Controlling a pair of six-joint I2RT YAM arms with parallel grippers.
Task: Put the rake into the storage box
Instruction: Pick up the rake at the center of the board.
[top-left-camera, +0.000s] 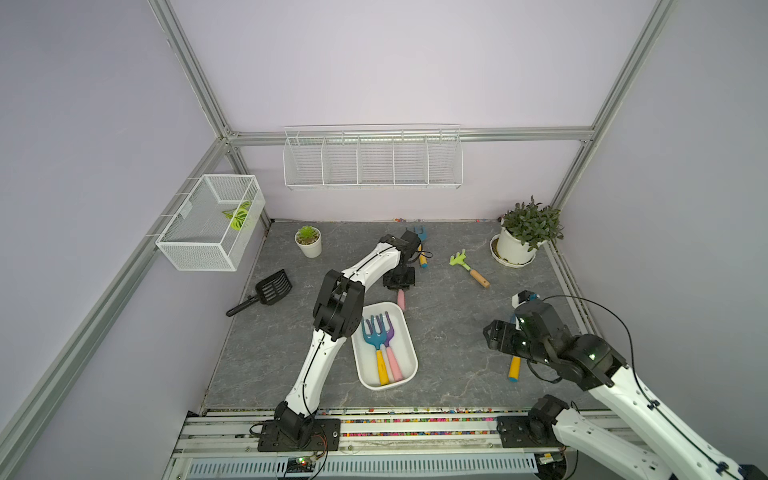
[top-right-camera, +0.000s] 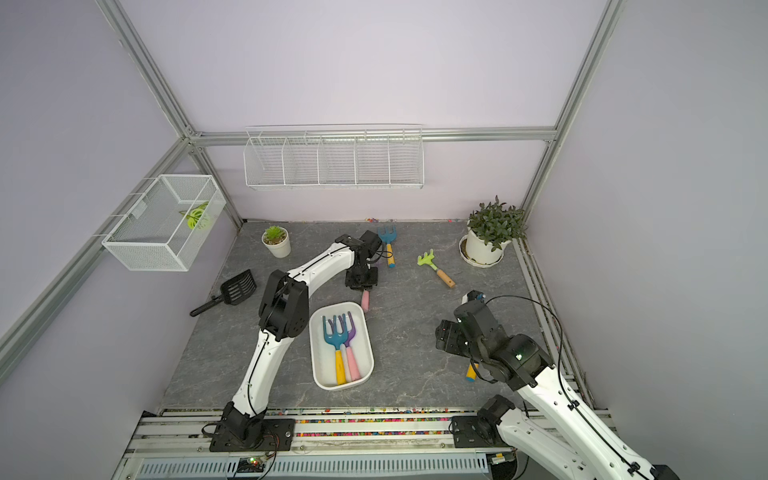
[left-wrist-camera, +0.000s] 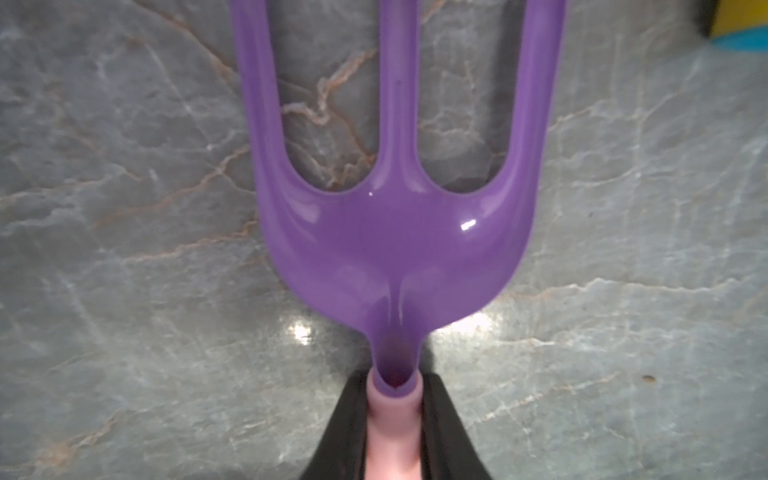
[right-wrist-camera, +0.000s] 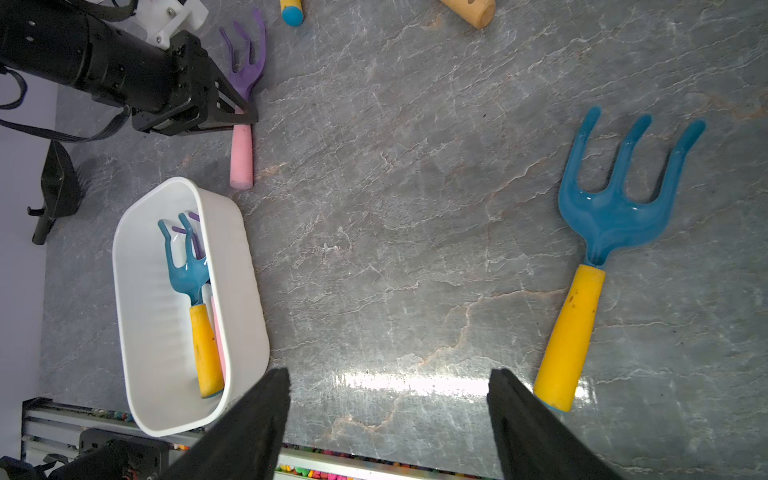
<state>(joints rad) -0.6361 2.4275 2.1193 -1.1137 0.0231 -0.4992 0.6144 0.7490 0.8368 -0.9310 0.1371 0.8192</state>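
As left gripper (top-left-camera: 400, 287) clasps rake (left-wrist-camera: 395, 249), storage box (top-left-camera: 365, 360) nearby

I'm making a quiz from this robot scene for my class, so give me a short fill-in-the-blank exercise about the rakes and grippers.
The storage box holds ___ rakes.
The left gripper straddles the ___ handle of the purple rake.
The green rake has a ___ handle.
The right gripper is ___.
Missing words: two, pink, wooden, open.

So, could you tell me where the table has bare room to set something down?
The widest bare stretch lies between the storage box and the blue rake by the right gripper. Another lies in front of the black scoop. Crowded: behind the box, around the purple rake, green rake and rearmost blue rake.
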